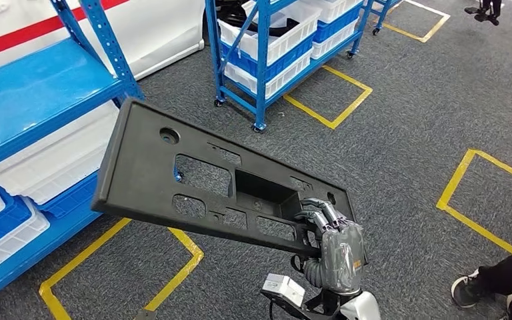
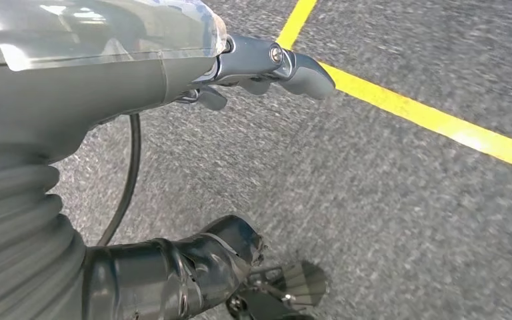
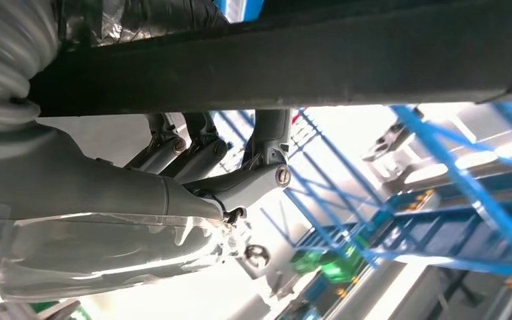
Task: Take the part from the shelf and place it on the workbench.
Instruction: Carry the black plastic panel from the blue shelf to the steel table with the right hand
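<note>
Grey carpet floor (image 1: 400,133) with yellow tape squares (image 1: 329,100); blue shelving (image 1: 33,93) holds white bins (image 1: 273,33).

No legible text, number or brand is found on any surface. A small orange label is borne by the right hand (image 1: 339,248), but its characters are too small to be read.

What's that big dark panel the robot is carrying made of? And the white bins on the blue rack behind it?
The dark panel looks like moulded plastic with a matte, slightly grainy finish: crisp cut-outs, a formed recess and no shine. A coated metal can't be ruled out. The right hand grips its lower edge. The white bins look like smooth, rigid plastic with slotted rims. The blue rack looks like painted metal with perforated uprights.
</note>
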`<action>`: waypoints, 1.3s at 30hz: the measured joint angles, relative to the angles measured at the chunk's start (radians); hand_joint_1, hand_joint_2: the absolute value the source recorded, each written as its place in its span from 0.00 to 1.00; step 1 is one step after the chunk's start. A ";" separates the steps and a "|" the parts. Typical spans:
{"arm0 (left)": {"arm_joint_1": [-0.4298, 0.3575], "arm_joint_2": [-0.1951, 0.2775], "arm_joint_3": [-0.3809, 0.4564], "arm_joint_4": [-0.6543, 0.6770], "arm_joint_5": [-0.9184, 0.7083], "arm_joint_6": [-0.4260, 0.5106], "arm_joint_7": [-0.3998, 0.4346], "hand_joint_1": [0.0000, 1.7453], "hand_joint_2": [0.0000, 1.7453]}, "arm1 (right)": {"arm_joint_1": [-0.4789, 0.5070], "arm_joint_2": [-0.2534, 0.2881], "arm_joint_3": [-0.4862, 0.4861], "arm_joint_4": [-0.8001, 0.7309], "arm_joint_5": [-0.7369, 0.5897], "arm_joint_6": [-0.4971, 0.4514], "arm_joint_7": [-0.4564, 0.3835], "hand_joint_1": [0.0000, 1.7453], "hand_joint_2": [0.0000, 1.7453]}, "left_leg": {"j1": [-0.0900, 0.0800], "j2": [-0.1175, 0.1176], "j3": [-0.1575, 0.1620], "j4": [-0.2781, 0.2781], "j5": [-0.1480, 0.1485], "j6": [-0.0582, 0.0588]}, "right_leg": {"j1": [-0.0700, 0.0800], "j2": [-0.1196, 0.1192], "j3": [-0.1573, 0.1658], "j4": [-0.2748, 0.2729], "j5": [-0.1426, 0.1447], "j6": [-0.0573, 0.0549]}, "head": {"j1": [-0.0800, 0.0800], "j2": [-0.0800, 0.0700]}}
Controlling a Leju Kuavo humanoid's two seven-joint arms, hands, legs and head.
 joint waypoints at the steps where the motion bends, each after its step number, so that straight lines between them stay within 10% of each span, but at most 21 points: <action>1: 0.000 0.000 0.000 0.000 0.001 0.000 0.000 0.00 1.00 | 0.003 0.002 -0.003 -0.002 -0.001 -0.001 -0.003 1.00 1.00 | 0.001 -0.019 -0.015 0.036 -0.025 -0.003 | -0.003 0.009 0.004 -0.005 0.002 -0.007 | 0.000 0.000; 4: 0.003 0.000 0.000 0.000 0.002 0.001 0.001 0.00 1.00 | 0.010 0.010 -0.009 -0.004 -0.005 -0.003 -0.007 1.00 1.00 | 0.003 -0.064 -0.105 0.223 -0.112 -0.006 | -0.003 0.041 0.005 -0.006 0.002 -0.017 | 0.000 0.000; 6: 0.006 0.000 0.000 0.000 0.002 0.001 0.001 0.00 1.00 | 0.016 0.011 -0.010 -0.004 -0.007 -0.004 -0.007 1.00 1.00 | 0.003 -0.068 -0.127 0.257 -0.099 -0.005 | -0.001 0.067 0.006 -0.002 0.000 -0.018 | 0.000 0.000; 9: 0.007 0.000 0.000 0.000 0.002 0.001 0.001 0.00 1.00 | 0.018 0.013 -0.012 -0.005 -0.007 -0.004 -0.007 1.00 1.00 | 0.004 -0.106 -0.055 0.083 0.009 0.002 | -0.001 0.107 0.007 0.007 -0.005 -0.011 | 0.000 0.000; 13: 0.004 0.001 0.000 0.000 0.002 0.002 0.001 0.00 1.00 | 0.023 0.015 -0.013 -0.010 -0.008 -0.008 -0.008 1.00 1.00 | 0.004 -0.143 -0.015 -0.006 0.024 0.010 | -0.008 0.148 -0.009 0.015 -0.002 0.010 | 0.000 0.000; 18: 0.005 -0.001 0.000 0.000 0.002 0.003 0.001 0.00 1.00 | 0.027 0.015 -0.020 -0.013 -0.008 -0.009 -0.008 1.00 1.00 | 0.007 -0.080 -0.003 -0.026 0.032 0.037 | -0.005 0.044 -0.088 0.170 -0.085 0.032 | 0.006 0.000; 21: 0.006 0.000 0.000 0.000 0.002 0.003 0.001 0.00 1.00 | 0.030 0.015 -0.022 -0.013 -0.008 -0.009 -0.008 1.00 1.00 | 0.004 -0.038 0.000 -0.025 0.025 0.038 | -0.014 0.025 -0.150 0.284 -0.110 0.040 | 0.006 0.000; 24: 0.006 0.000 0.000 0.000 0.002 0.003 0.001 0.00 1.00 | 0.030 0.015 -0.025 -0.014 -0.008 -0.009 -0.008 1.00 1.00 | 0.004 -0.005 0.015 -0.024 0.013 0.031 | -0.013 -0.010 -0.062 0.120 -0.019 0.036 | 0.006 0.000; 27: 0.005 0.000 0.000 0.000 0.002 0.003 0.001 0.00 1.00 | 0.031 0.015 -0.029 -0.015 -0.009 -0.010 -0.008 1.00 1.00 | -0.002 0.021 0.025 -0.024 0.004 0.018 | 0.005 -0.053 -0.010 0.015 -0.001 0.021 | 0.005 0.000; 31: 0.003 -0.001 0.001 0.000 0.002 0.003 0.001 0.00 1.00 | 0.041 0.016 -0.034 -0.019 -0.010 -0.012 -0.010 1.00 1.00 | -0.001 0.009 0.019 0.005 -0.030 0.000 | 0.000 -0.010 -0.007 -0.002 0.006 -0.005 | 0.005 0.000; 35: 0.008 -0.001 0.001 0.000 0.002 0.004 0.002 0.00 1.00 | 0.046 0.021 -0.036 -0.020 -0.012 -0.013 -0.011 1.00 1.00 | 0.002 -0.066 -0.097 0.243 -0.131 -0.004 | -0.002 0.038 -0.003 -0.005 0.008 -0.020 | 0.005 0.000; 37: 0.010 -0.001 0.001 0.000 0.002 0.004 0.003 0.00 1.00 | 0.050 0.021 -0.036 -0.020 -0.012 -0.013 -0.011 1.00 1.00 | 0.002 -0.069 -0.115 0.250 -0.099 -0.004 | -0.002 0.069 -0.002 -0.002 0.007 -0.020 | 0.005 0.000; 39: 0.011 0.000 0.001 0.000 0.002 0.004 0.003 0.00 1.00 | 0.053 0.021 -0.037 -0.020 -0.012 -0.014 -0.011 1.00 1.00 | 0.005 -0.091 -0.071 0.128 -0.019 -0.001 | -0.004 0.098 -0.002 0.005 0.004 -0.015 | 0.005 0.000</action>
